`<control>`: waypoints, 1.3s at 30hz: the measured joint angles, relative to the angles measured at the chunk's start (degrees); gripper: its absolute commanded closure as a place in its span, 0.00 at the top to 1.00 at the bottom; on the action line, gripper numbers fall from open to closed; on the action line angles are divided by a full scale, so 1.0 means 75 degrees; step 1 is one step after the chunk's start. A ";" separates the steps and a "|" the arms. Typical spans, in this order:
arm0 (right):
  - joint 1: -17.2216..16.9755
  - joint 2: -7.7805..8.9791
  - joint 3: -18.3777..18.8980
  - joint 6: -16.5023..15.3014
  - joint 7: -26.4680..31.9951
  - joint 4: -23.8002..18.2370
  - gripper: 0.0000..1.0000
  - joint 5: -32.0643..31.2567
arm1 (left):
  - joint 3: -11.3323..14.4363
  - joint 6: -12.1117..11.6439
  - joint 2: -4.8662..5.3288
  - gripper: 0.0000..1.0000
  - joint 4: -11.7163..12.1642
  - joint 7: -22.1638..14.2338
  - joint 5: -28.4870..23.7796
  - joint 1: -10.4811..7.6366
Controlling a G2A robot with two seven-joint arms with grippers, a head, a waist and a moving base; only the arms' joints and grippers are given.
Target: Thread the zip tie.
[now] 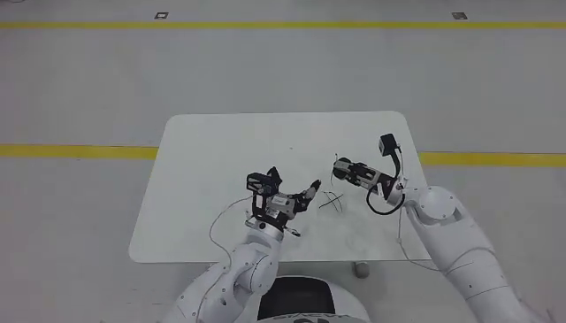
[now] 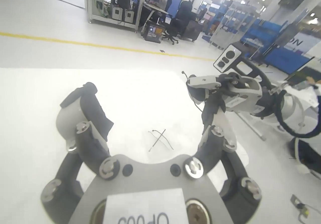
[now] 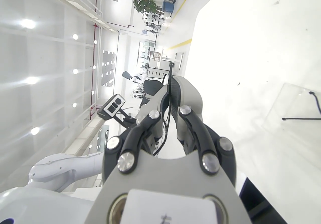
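The white table [image 1: 221, 146], rounded at its corners, stands on a pale floor [image 1: 88, 84]. Two thin black zip ties [image 1: 331, 202] lie crossed on its top, just ahead of the left gripper [image 1: 294, 181] and in line with the gap between its spread fingers. They sit near the right gripper [image 1: 338, 165], on the robot's side of its tip. Neither gripper touches them. A few small dark specks [image 3: 276, 2] dot the surface beyond the right gripper.

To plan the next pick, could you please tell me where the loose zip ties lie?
In the top view the crossed zip ties lie on the table just ahead of the left gripper, nearer the robot than the right gripper.
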 measured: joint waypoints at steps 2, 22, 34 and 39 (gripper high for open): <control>0.0028 0.0000 -0.0006 0.0056 0.0055 0.0046 0.00 0.0011 | 0.0109 0.0082 -0.0024 1.00 0.0050 -0.0054 0.0191 -0.0048; -0.0086 -0.0045 -0.0060 0.0074 -0.0355 0.0131 0.00 0.0115 | 0.0699 0.0348 -0.0123 1.00 0.0141 -0.0183 0.1951 -0.0261; -0.0126 -0.0065 -0.0083 -0.0003 -0.0519 0.0059 0.00 0.0121 | 0.0665 0.0266 -0.0168 1.00 0.0248 -0.0289 0.2123 -0.0291; -0.0225 -0.0069 -0.0033 -0.0343 -0.0620 -0.0008 0.00 0.0129 | 0.0741 0.0238 -0.0232 1.00 0.0380 -0.0577 0.2090 -0.0384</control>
